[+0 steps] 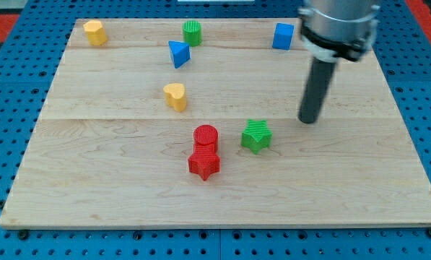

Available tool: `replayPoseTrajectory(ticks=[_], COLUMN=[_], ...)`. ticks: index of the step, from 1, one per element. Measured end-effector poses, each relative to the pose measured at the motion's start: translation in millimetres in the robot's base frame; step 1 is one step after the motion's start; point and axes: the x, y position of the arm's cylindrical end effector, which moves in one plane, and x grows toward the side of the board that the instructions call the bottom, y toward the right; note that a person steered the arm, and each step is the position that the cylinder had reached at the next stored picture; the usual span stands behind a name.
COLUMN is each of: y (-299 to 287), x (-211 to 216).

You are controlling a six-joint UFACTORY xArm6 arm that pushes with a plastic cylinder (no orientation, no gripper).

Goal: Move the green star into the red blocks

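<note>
- Green star (256, 135) sat just right of the red cylinder (206, 136) and red star (204, 164), not touching them.
- My tip (310, 119) was moving, right of and slightly beyond the green star, apart from it; being a bare rod, it gripped nothing.
- Best approach, I judged: come slightly nearer, then push straight left so the star slid without spinning.

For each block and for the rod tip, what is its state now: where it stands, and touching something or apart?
my tip: on the board, right of the green star, apart.
green star: right of the red blocks, small gap.
red cylinder: touching the red star.
red star: below the cylinder.
yellow heart: centre, alone.
blue triangle: close to the green cylinder.
blue cube: top, alone.
yellow block: top left corner.
</note>
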Motion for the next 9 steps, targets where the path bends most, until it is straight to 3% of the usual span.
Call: replayPoseTrajectory(ticks=[1, 3, 5, 7, 8, 9], y=[-39, -61, -50, -32, -60, -113], x=[61, 13, 31, -10, -12, 29])
